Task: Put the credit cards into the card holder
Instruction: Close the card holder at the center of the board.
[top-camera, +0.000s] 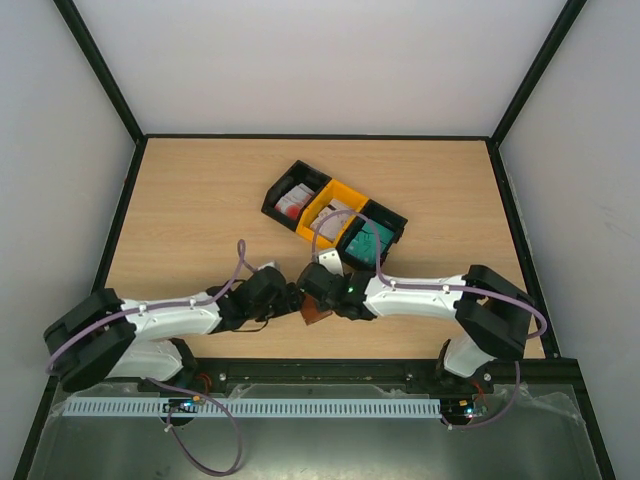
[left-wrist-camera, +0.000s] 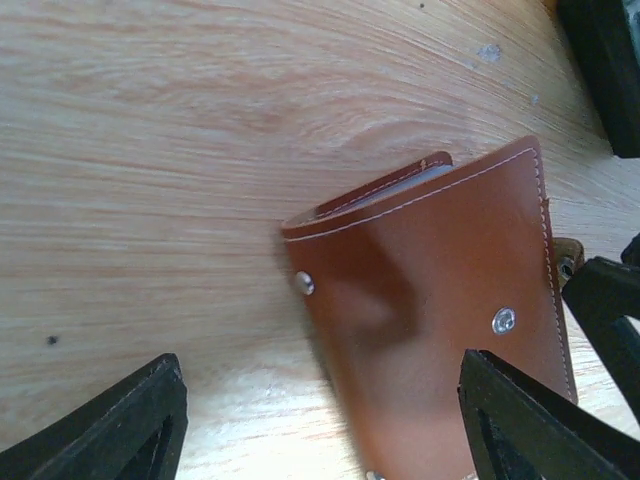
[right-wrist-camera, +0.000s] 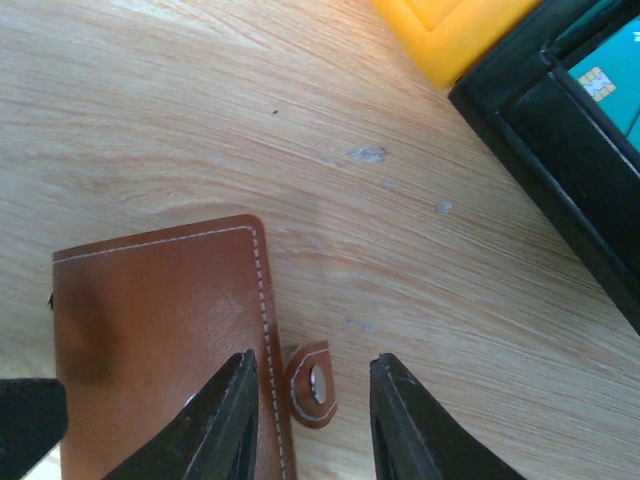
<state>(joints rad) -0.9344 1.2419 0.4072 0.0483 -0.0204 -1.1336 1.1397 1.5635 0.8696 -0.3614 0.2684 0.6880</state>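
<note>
The card holder (left-wrist-camera: 440, 300) lies shut on the worktop (top-camera: 200, 200) towards the near edge, between the two arms. The cards (top-camera: 370, 240) sit in the bins (top-camera: 298, 166) further back, and none shows in the holder. The left claw (left-wrist-camera: 318, 400) stands wide over the holder with one finger beside its edge, gripping nothing. The right claw (right-wrist-camera: 315, 365) is narrower, its jaws either side of the snap tab (right-wrist-camera: 312, 385) with a gap on both sides, so it holds nothing. The tab is small and sticks up at a tilt, so jaws closing on it may slip off or drag the holder across the smooth wood. If the left claw fails to pin the body, the whole holder would likely lift instead of opening. The pockets are hidden, the holder's near end is cut off in both wrist views, and from above the arms cover most of it.
</note>
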